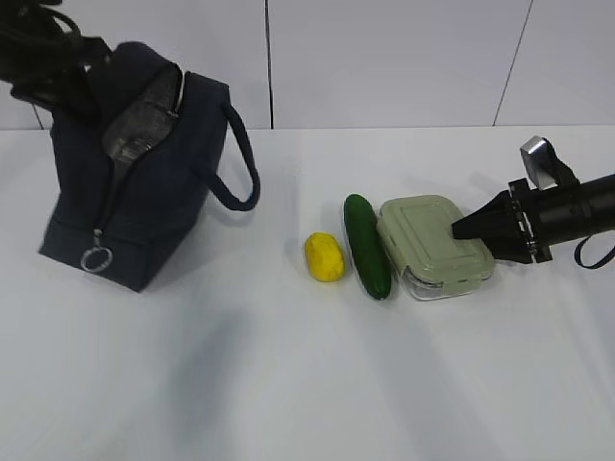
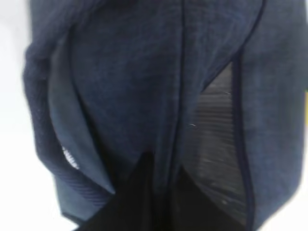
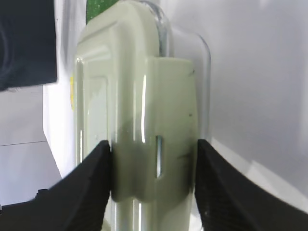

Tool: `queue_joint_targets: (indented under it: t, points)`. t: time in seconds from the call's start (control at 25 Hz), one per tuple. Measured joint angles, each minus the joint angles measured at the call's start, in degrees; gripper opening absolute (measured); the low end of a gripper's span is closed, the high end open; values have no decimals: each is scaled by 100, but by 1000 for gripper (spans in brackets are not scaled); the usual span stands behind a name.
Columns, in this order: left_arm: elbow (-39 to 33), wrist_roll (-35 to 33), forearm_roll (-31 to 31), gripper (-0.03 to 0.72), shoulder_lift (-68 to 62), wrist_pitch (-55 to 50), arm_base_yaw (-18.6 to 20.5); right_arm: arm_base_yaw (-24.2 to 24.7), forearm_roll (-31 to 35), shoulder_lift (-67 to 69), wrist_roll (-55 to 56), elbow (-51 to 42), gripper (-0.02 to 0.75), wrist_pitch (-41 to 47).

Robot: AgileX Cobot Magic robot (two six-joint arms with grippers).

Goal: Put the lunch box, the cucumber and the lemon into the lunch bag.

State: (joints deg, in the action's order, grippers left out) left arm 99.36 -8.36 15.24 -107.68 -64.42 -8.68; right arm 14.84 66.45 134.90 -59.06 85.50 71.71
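Note:
The navy lunch bag (image 1: 144, 192) stands at the left with its zipper open and a silver ring pull (image 1: 96, 259) hanging low. My left gripper (image 2: 163, 168) is shut on the bag's fabric (image 2: 134, 86) at the top edge; in the exterior view it is plainly visible at the bag's top left corner. The lemon (image 1: 325, 256), the cucumber (image 1: 367, 245) and the lunch box (image 1: 432, 248) lie side by side on the table. My right gripper (image 1: 459, 229) is at the box's right end. In the right wrist view its jaws (image 3: 153, 163) press on both sides of the sage-green lid's latch (image 3: 154, 120).
The white table (image 1: 288, 384) meets a white panelled wall at the back. The bag's loop handle (image 1: 245, 173) hangs out toward the lemon. The cucumber's green tip (image 3: 98, 7) shows beyond the lunch box in the right wrist view.

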Motion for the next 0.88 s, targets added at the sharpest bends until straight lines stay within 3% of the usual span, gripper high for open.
queue_joint_targets:
  t: [0.16,0.44,0.88]
  points:
    - [576,4,-40,5,-88,-495,-56,0,0,0,0,0,393,0]
    - [603,14,-76,3,-650,-644,-371,0,-36,0,21,7,393,14]
    - [603,14,-233,3,-702,-644,-404,0,-69,-35,194,12,393,18]
